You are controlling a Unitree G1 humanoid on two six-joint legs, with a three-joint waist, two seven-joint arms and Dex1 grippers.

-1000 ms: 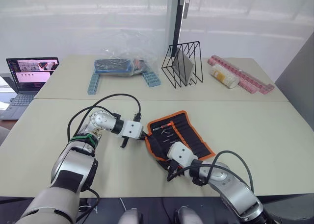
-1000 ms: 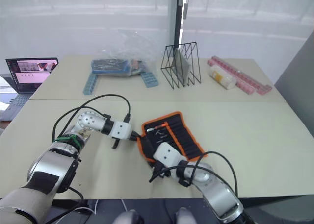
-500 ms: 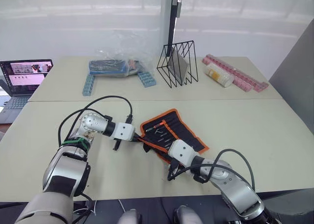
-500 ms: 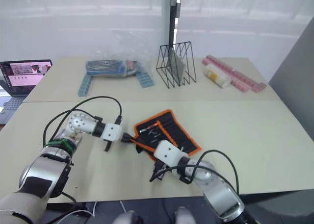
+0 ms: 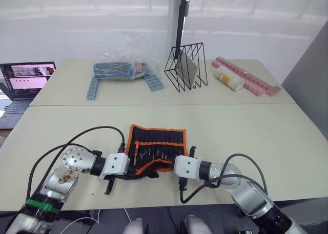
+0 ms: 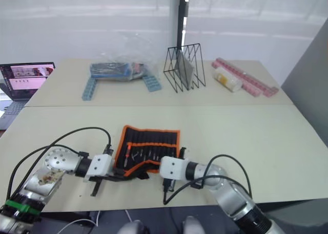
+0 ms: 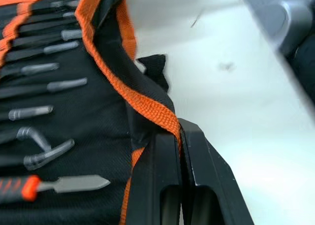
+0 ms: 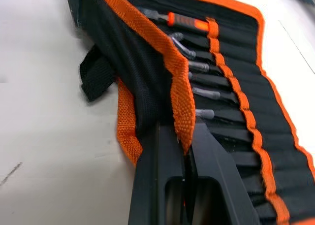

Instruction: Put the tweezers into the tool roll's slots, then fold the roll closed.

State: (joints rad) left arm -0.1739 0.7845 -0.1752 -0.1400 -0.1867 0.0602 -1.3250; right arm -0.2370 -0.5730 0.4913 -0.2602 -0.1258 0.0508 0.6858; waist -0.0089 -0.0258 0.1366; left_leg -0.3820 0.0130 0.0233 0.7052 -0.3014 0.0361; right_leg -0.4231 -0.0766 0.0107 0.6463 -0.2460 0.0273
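1. You have the left gripper (image 7: 179,136) pinched tight on the tool roll (image 5: 156,142), its two black fingers (image 7: 165,156) clamping the orange edge trim (image 7: 147,104) at the roll's near left corner.
2. Your right gripper (image 8: 186,136) is likewise closed on the same trim at the roll's near right corner, with the fabric running between its fingers.
3. The roll lies open on the near table (image 5: 266,136) between your two grippers, its near edge lifted and curled slightly where they grip it.
4. The tweezers (image 5: 154,153) sit tucked in the slots (image 8: 231,107) across the roll's inner face, just beyond both grippers' fingertips; an orange-handled tool (image 8: 189,22) lies at one end of the row.
5. Well beyond the roll, on the far table, stand a black wire rack (image 5: 187,67), a clear plastic bag (image 5: 123,65) and pink strips (image 5: 248,78); a laptop (image 5: 25,78) sits far to the roll's left.
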